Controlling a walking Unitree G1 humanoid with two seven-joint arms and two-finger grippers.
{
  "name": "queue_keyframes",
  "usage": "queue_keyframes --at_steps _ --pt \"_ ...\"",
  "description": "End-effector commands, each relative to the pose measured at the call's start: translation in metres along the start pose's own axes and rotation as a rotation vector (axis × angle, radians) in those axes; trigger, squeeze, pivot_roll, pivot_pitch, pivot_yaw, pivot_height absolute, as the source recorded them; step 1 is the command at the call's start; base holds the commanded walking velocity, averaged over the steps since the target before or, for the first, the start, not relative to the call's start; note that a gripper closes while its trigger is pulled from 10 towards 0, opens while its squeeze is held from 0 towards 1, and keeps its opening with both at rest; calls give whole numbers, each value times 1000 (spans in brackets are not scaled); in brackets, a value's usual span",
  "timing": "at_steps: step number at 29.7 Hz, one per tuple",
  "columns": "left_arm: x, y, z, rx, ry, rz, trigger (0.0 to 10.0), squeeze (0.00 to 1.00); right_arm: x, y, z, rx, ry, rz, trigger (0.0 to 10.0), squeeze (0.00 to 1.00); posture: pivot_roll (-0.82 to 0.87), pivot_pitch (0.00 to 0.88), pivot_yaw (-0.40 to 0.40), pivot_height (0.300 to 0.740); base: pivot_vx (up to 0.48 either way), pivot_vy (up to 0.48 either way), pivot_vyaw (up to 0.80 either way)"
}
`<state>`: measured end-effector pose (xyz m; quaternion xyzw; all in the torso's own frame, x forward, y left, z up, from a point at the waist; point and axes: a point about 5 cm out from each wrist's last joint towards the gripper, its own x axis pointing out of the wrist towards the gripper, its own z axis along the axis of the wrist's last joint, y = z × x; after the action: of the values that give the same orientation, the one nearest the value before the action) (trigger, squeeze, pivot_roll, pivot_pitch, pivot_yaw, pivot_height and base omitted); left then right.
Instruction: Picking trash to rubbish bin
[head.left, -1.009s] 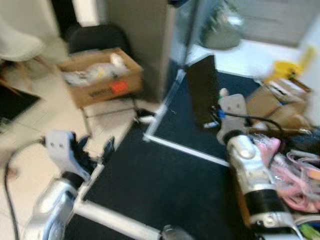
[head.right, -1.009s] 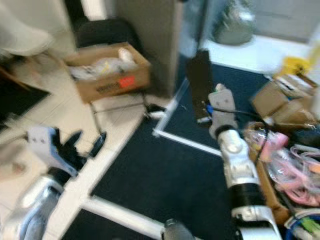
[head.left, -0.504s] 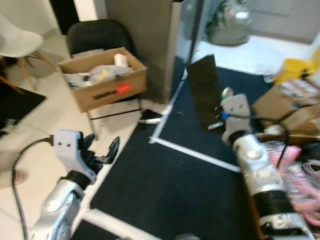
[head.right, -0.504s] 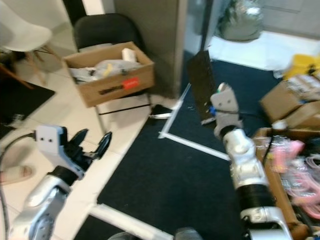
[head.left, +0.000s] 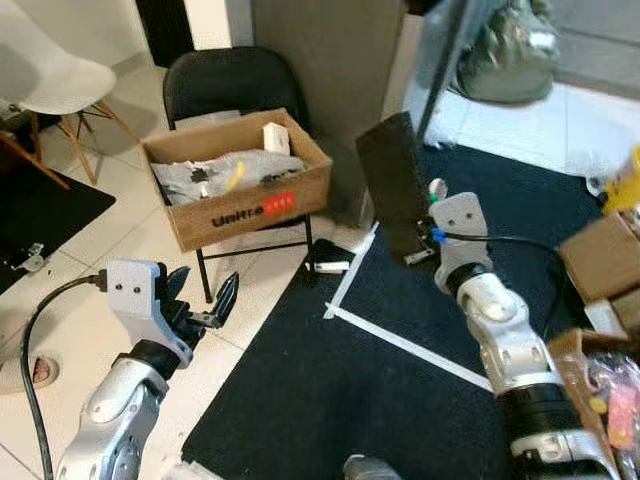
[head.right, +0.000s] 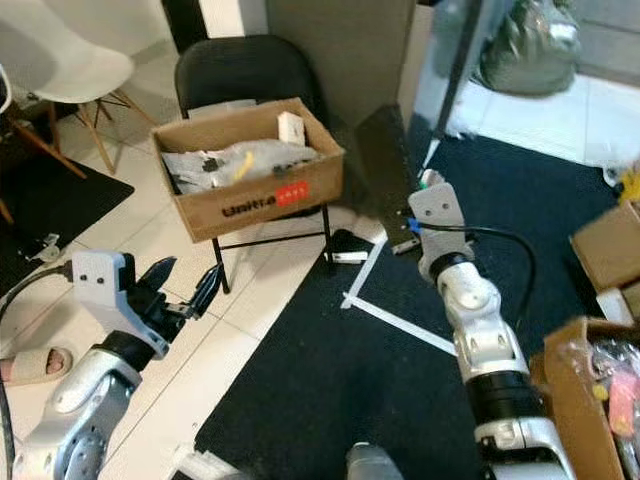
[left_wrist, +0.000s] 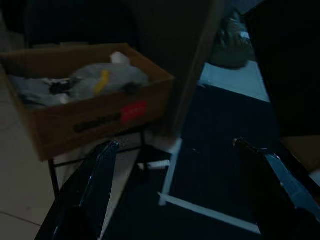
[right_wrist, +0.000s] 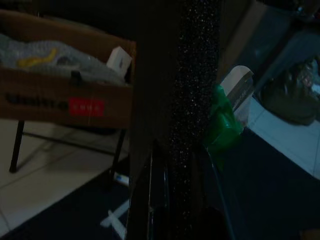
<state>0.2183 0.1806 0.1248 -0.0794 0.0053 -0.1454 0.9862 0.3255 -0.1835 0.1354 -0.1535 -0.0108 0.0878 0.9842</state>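
A black folding chair (head.left: 225, 85) carries an open cardboard box (head.left: 245, 200) of crumpled trash, standing on pale tile beside a dark carpet (head.left: 400, 390). The right end effector (head.left: 418, 238) is clamped on an upright black foam panel (head.left: 392, 180) just right of the box. The left end effector (head.left: 203, 300) hovers low with fingers spread wide, holding nothing.

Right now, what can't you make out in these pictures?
- Right gripper: the black foam slab hides how its jaws stand, both eye views.
- Right wrist view: too dark to identify the green scrap.
- Cardboard box: contents under the grey wrapping are hidden.
- Pink items: cut off by the picture's edge.
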Motion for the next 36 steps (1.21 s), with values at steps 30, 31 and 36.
queue_keyframes --at_steps 30,31,36 --pt "-2 1 0 8 11 8 10000 0 -1 3 1 -6 -5 7 10000 0 -80 0 1 740 480 0 0" --pt "-2 1 0 6 10 7 10000 0 -1 3 1 -5 -5 6 10000 0 -80 0 1 740 480 0 0" --pt "-2 1 0 -5 5 6 10000 0 -1 3 1 -5 -4 6 10000 0 -80 0 1 740 390 0 0"
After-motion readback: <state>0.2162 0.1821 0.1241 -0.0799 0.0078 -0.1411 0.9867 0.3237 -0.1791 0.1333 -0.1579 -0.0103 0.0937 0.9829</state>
